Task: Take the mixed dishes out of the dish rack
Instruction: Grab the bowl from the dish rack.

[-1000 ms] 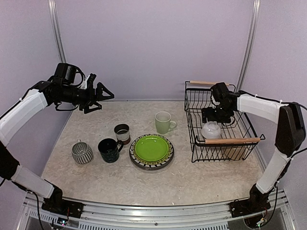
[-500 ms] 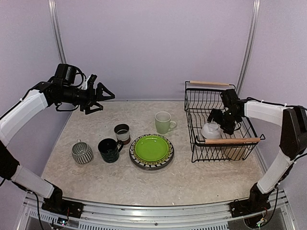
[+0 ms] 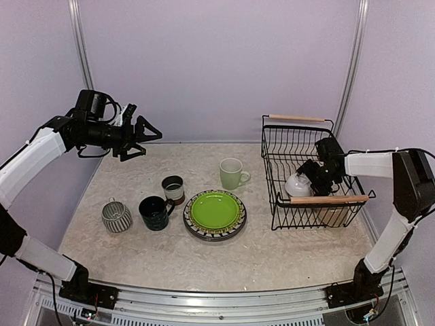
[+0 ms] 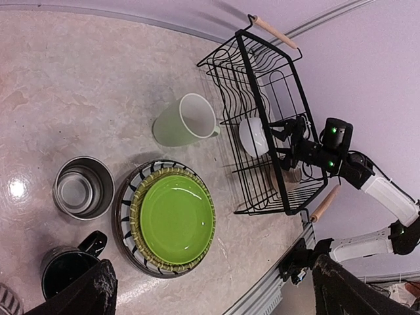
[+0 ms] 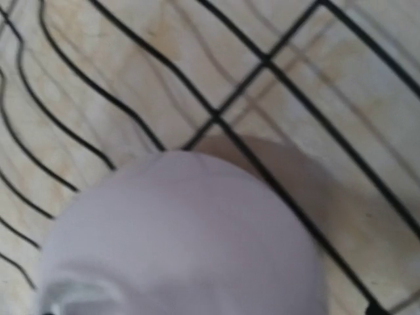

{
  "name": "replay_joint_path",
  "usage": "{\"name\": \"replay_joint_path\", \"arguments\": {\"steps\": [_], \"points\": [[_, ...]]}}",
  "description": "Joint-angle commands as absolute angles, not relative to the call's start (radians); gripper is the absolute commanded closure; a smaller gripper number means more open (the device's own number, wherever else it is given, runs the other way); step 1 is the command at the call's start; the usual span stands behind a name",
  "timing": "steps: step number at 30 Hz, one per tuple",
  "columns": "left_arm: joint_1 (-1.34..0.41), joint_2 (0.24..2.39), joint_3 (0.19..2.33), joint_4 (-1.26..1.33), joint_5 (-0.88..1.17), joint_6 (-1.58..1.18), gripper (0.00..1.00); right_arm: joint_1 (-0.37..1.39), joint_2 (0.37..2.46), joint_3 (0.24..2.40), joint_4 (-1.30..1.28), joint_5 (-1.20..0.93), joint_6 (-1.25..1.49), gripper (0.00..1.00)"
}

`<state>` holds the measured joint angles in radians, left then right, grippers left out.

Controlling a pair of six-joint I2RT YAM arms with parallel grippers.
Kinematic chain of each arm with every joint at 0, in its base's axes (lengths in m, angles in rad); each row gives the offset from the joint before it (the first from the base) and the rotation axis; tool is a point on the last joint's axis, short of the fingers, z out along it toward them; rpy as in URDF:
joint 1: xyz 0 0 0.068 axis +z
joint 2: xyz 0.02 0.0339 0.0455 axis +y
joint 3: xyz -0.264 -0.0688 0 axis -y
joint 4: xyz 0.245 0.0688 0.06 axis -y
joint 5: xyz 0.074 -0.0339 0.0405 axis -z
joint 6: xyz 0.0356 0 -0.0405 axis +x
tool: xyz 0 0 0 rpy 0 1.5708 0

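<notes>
The black wire dish rack (image 3: 272, 146) stands at the right and holds a white bowl (image 3: 298, 185) and a tan dish (image 3: 331, 216) at its near end. My right gripper (image 3: 311, 178) is low inside the rack, right against the bowl, with its jaws apart. The bowl (image 5: 184, 236) fills the right wrist view over the rack wires (image 5: 216, 118), and no fingers show there. My left gripper (image 3: 139, 136) is open and empty, high over the back left. On the table are a lime-green plate (image 3: 215, 210) on stacked patterned plates, a pale green mug (image 3: 232, 173), a brown-white mug (image 3: 173, 189), a dark teal mug (image 3: 155, 212) and a striped cup (image 3: 117, 216).
The left wrist view looks down on the plate stack (image 4: 176, 220), the pale green mug (image 4: 184, 121), the rack (image 4: 262, 79) and the right arm (image 4: 341, 154). A metal rail (image 3: 217, 312) runs along the near edge. Purple walls close the back and sides.
My right gripper has moved from the rack's back part toward the near right and lower, ending beside the white bowl. The left arm has barely moved.
</notes>
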<state>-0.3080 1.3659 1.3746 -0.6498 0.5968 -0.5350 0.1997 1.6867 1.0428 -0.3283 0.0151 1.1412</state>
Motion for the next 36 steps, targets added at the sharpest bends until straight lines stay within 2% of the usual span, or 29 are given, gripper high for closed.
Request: {"name": "replay_joint_path", "arguments": {"steps": [1, 10, 18, 28, 30, 36], "points": [[-0.302, 1.352, 1.362, -0.631, 0.61, -0.539, 0.01, 0.186, 1.696, 1.006, -0.223, 0.002, 1.204, 0.0], [-0.302, 1.352, 1.361, -0.63, 0.608, -0.537, 0.01, 0.183, 1.723, 1.01, -0.196, -0.05, 1.207, 0.0], [-0.3, 1.348, 1.358, -0.627, 0.613, -0.54, 0.01, 0.181, 1.783, 1.065, -0.161, -0.079, 1.092, 0.0], [-0.303, 1.357, 1.356, -0.627, 0.614, -0.541, 0.01, 0.173, 1.812, 1.019, -0.002, -0.106, 0.983, 0.0], [-0.304, 1.356, 1.356, -0.626, 0.615, -0.541, 0.01, 0.173, 1.816, 1.023, -0.003, -0.096, 0.956, 0.03], [-0.303, 1.357, 1.355, -0.625, 0.614, -0.541, 0.01, 0.175, 1.787, 1.015, 0.028, -0.096, 0.893, 0.21]]}}
